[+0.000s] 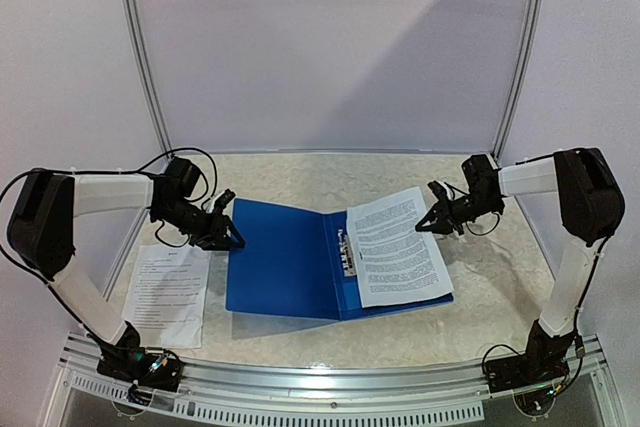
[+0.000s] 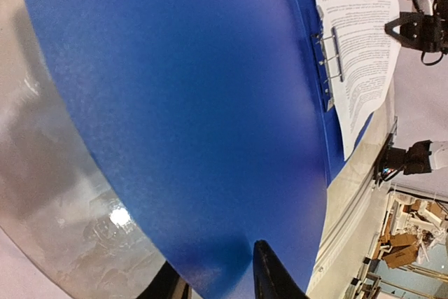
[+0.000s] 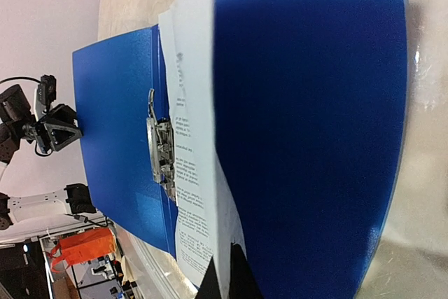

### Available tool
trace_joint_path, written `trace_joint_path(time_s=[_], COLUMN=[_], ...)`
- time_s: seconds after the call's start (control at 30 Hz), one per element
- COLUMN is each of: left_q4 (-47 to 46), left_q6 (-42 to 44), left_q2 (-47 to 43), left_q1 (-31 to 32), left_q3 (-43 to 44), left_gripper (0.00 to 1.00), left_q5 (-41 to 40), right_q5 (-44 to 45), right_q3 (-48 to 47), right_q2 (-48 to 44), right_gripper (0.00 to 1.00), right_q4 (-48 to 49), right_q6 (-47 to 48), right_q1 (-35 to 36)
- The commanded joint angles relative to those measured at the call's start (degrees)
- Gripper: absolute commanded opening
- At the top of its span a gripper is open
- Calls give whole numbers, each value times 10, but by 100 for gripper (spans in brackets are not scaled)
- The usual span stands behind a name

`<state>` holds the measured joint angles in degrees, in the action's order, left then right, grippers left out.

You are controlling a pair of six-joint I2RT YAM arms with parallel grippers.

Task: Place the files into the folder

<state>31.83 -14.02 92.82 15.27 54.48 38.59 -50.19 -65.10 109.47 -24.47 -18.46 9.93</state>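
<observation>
The blue folder [image 1: 280, 262] lies open on the table, its metal clip [image 1: 349, 255] at the spine. A printed white sheet [image 1: 395, 247] lies over its right half. My right gripper [image 1: 427, 224] is shut on that sheet's right edge. In the right wrist view the paper [image 3: 192, 103] runs between the fingers [image 3: 225, 279], raised above the blue cover [image 3: 315, 117]. My left gripper [image 1: 230, 237] is closing on the left cover's outer edge. In the left wrist view the cover [image 2: 189, 103] passes between the fingers [image 2: 217, 281]. A second printed sheet [image 1: 170, 292] lies on the table left of the folder.
The marbled table [image 1: 300, 172] has a metal rail [image 1: 330, 377] along its near edge and white walls behind. The arm bases stand at the near corners. Cables loop behind the left wrist [image 1: 185, 162].
</observation>
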Motion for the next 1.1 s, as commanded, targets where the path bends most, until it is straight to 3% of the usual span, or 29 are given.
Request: trace_joint_path(time_s=[0.0,0.23,0.53,0.77,1.07], left_q4=[-4,5,7,9,14], left_q6=[7,13,16,19,28], left_q2=[3,6,-5,-5,-13], left_q1=[3,3,3,3,3], left_q3=[2,11,11,14,17], left_gripper=[29,9,5,4,3], left_q5=[-1,-7,-14,-15,-23], right_q5=[5,22,29,-23,-20], right_q3=[12,22,63,94,92], right_q2=[-3,-18,-41,-32,-10], right_gripper=[0,0,0,0,0], right_q4=[34,56,92,159,103], right_q6=[-8,15,39,24,124], right_q1=[-4,-4,-14,-18,-30])
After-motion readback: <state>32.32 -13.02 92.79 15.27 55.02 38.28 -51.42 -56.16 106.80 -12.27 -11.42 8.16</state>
